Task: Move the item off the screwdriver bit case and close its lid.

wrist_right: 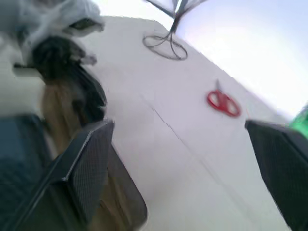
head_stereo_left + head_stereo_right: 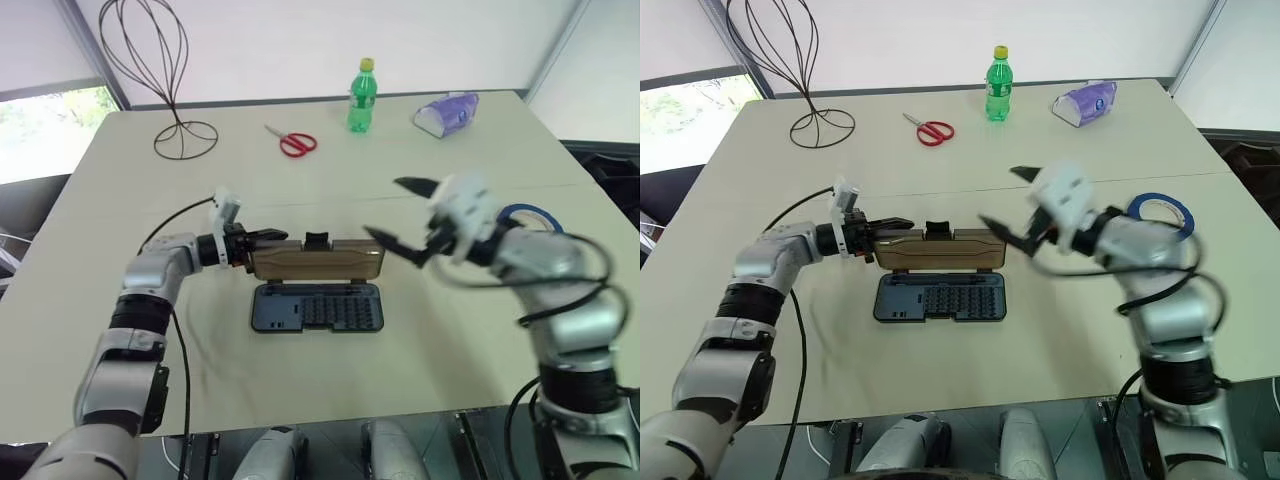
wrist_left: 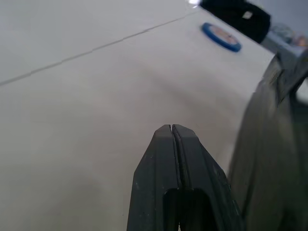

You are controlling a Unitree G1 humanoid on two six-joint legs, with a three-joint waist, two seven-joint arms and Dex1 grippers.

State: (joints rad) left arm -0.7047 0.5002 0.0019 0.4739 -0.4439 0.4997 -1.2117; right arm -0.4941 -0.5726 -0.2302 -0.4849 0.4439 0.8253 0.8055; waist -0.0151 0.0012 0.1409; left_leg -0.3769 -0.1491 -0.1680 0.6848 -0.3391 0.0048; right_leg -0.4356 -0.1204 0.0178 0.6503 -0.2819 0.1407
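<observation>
Lid (image 2: 317, 259) stood upright lengthwise between claws; closed left gripper (image 2: 268, 238) touched its end, nearer; right gripper (image 2: 400, 215) gaped empty.

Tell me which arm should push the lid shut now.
Left, probably: the shut left gripper sits at the upright lid's end, behind it. The open right gripper hangs above its other end.

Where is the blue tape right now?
The blue tape lies flat on the table at the robot's far right, just behind its right arm, well away from the bit case. The left wrist view also catches it.
</observation>
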